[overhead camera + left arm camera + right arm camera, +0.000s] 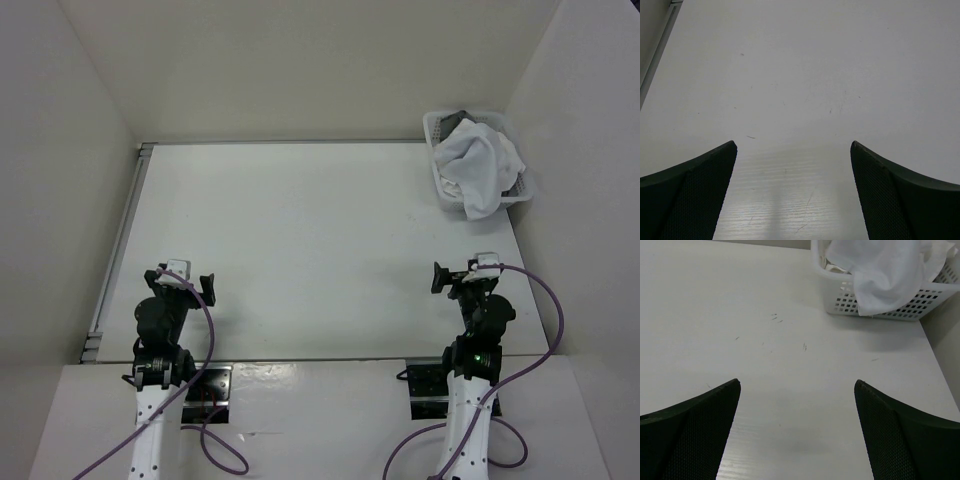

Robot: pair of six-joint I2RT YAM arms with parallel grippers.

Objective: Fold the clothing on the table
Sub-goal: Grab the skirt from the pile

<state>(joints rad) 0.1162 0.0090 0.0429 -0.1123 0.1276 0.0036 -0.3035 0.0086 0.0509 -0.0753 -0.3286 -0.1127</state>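
plainly the clothing (478, 165) sits bunched in the basket (437, 125) at two o'clock on the table (300, 230), one flap hanging over the rim. it looks soft, light and floppy, so pinch that flap. left gripper (185, 281) and right gripper (455, 277) gape wide, holding nothing.

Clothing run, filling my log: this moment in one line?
clothing: heaped in basket | left gripper: open, empty | right gripper: open, empty
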